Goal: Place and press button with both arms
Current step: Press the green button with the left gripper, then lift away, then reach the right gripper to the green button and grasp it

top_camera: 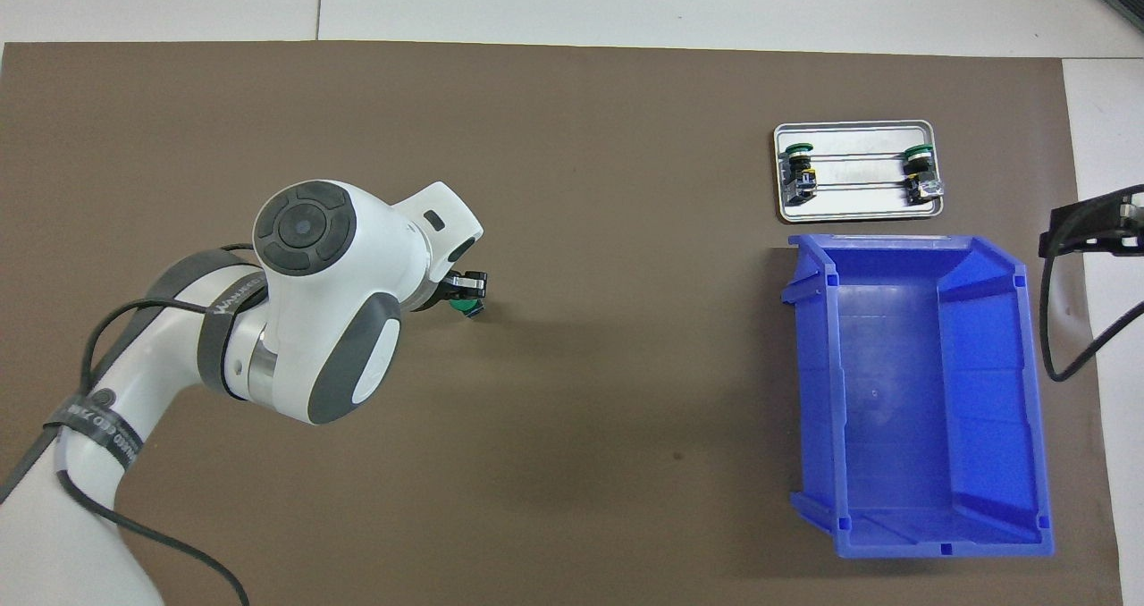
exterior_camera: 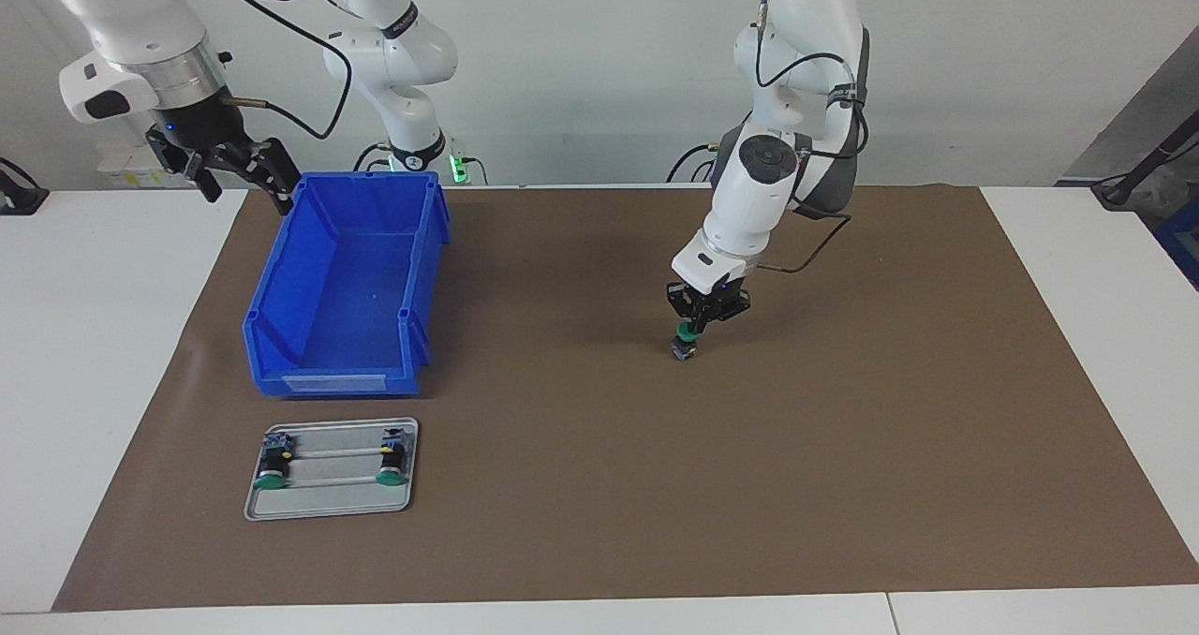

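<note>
My left gripper [exterior_camera: 695, 324] is shut on a green-capped button [exterior_camera: 685, 340] and holds it at or just above the brown mat [exterior_camera: 843, 448], near the table's middle. In the overhead view the left gripper [top_camera: 466, 291] and its button [top_camera: 465, 306] peek out from under the left arm's wrist. Two more buttons [exterior_camera: 272, 466] [exterior_camera: 392, 464] lie on a small metal tray [exterior_camera: 328, 513]. My right gripper [exterior_camera: 239, 171] is open and empty, raised beside the blue bin's corner nearest the tray; it shows at the overhead view's edge [top_camera: 1095, 226].
An empty blue bin [exterior_camera: 337, 387] stands at the right arm's end of the table, with the tray just farther from the robots. They also show in the overhead view, the bin [top_camera: 912, 534] and the tray [top_camera: 853, 216]. White tabletop borders the mat.
</note>
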Robot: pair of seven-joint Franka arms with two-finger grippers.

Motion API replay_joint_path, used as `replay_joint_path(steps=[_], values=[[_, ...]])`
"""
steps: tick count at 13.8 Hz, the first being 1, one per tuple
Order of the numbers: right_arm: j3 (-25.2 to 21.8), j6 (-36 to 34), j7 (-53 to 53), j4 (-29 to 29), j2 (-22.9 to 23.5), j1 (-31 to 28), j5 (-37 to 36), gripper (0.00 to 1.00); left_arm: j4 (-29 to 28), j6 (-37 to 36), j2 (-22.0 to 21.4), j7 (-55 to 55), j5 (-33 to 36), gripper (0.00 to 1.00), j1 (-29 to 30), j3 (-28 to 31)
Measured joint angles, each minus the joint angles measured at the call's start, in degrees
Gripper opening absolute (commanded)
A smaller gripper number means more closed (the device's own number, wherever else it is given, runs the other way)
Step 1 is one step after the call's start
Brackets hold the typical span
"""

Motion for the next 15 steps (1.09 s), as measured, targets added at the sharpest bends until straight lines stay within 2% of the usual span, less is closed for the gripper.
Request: replay_joint_path(steps=[3,6,10,13,15], values=[[0.0,0.0,0.0,0.0,0.0,0.0,0.0,1.00,6.4,-11.1,-2.1,1.2,0.2,0.64,2.9,0.5],[0.1,0.0,0.0,0.0,0.0,0.1,0.1,1.00,10.0,-15.5,-2.6,10.5,0.4,0.68,9.6,0.8],[0.8,0.1,-0.9,0.0,-0.2,0.9,0.1,1.00,11.1,-20.0,-4.3,21.3,0.4,0.70,18.7,1.1],[1.0,5.0,-0.4,-1.9,-0.2,5.9,0.2,1.00,11.4,-24.7,-8.2,22.2,2.7,0.72,20.6,1.1],[1.3,10.5,6.0,-4.9,0.2,11.2,0.2,1.00,11.5,-26.8,-10.6,22.2,4.8,0.77,20.6,1.0]])
